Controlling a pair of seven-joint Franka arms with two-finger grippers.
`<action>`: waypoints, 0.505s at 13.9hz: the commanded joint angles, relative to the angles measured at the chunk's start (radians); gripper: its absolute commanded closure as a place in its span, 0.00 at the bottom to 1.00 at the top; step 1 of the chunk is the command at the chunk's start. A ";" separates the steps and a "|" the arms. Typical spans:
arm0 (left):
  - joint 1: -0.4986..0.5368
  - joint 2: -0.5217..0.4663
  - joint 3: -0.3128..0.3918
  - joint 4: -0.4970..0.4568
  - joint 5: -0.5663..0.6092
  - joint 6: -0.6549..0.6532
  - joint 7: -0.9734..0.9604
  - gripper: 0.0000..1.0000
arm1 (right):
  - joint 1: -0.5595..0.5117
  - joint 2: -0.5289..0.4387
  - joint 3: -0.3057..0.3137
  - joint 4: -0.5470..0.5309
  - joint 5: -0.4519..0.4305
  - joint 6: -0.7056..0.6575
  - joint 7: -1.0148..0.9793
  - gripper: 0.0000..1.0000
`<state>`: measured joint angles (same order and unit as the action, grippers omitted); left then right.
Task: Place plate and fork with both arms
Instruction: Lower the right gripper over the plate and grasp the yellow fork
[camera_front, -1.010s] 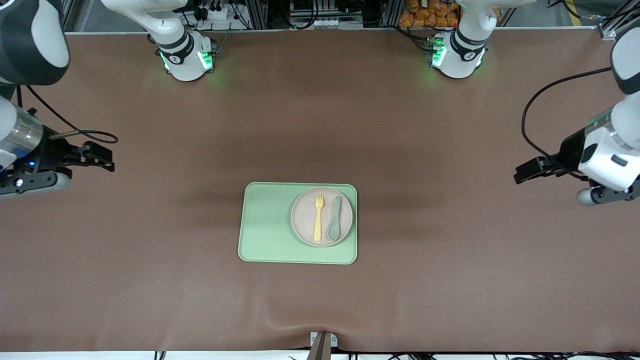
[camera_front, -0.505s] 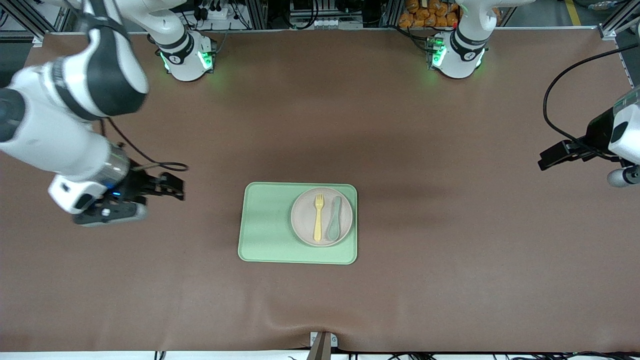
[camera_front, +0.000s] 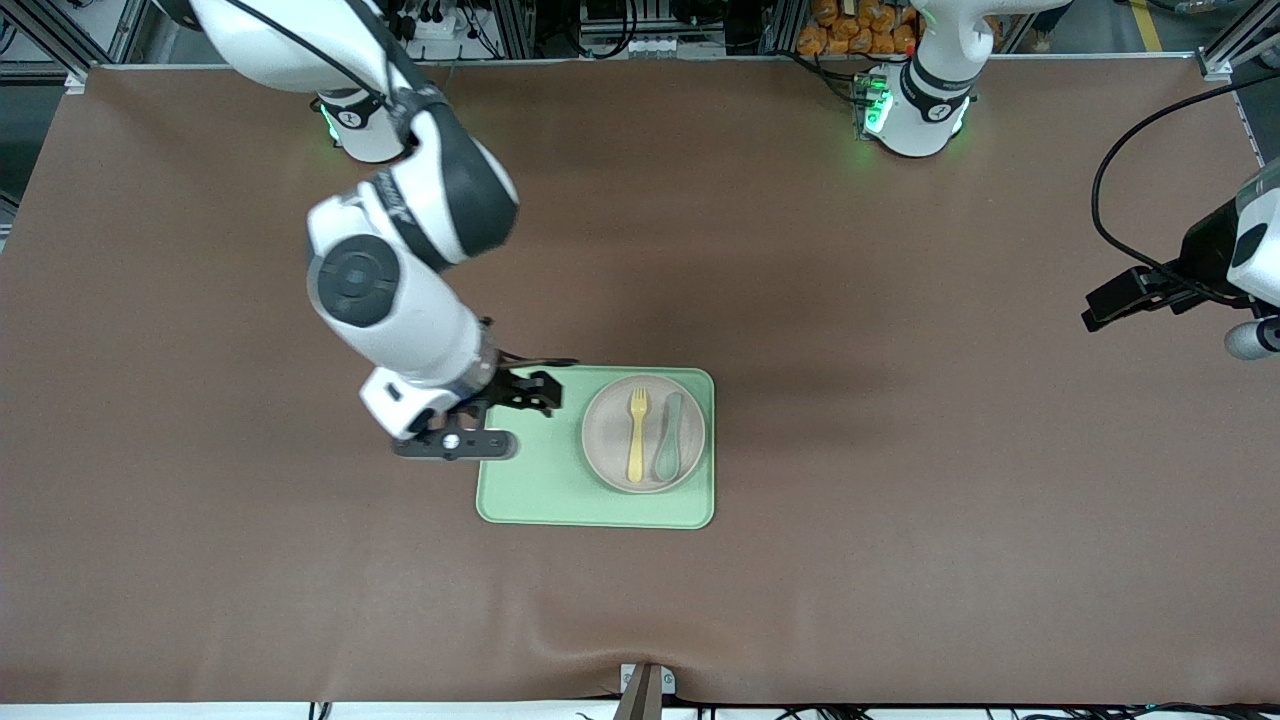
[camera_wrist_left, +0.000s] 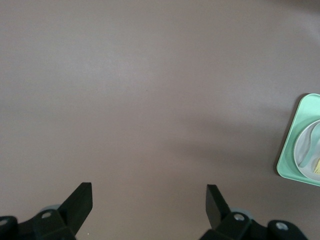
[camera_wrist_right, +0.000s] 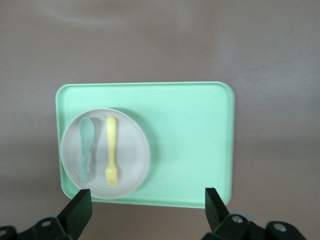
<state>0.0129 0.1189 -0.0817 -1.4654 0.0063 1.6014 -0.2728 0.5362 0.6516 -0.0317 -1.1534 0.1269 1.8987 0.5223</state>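
While the right gripper (camera_front: 535, 392) is hovering wide open and empty over the tray (camera_front: 530, 480), fork (camera_front: 637, 434) and spoon (camera_front: 669, 436) are lying side by side on the plate (camera_front: 607, 445); a sloppy descent risks grabbing the spoon. The left gripper (camera_front: 1110, 300) is waiting open and empty over bare table at its arm's end.

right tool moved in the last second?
Yes. The right tool has swung in from the right arm's end of the table and now hangs open over the tray, beside the plate.

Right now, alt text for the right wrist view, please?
The right gripper, jaws open, hangs over a light green tray on the brown table. A pale plate at one end of the tray holds a yellow fork beside a grey-green spoon.
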 joint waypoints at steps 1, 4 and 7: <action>0.009 -0.030 -0.012 -0.024 0.018 -0.001 0.020 0.00 | 0.054 0.106 -0.016 0.083 -0.001 0.063 0.071 0.00; 0.022 -0.054 -0.009 -0.027 0.018 -0.018 0.023 0.00 | 0.091 0.180 -0.016 0.086 -0.004 0.150 0.117 0.08; 0.029 -0.053 -0.013 -0.024 0.012 -0.020 0.024 0.00 | 0.120 0.244 -0.017 0.086 -0.007 0.203 0.143 0.10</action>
<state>0.0301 0.0900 -0.0825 -1.4683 0.0068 1.5891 -0.2706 0.6403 0.8413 -0.0350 -1.1239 0.1256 2.0993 0.6381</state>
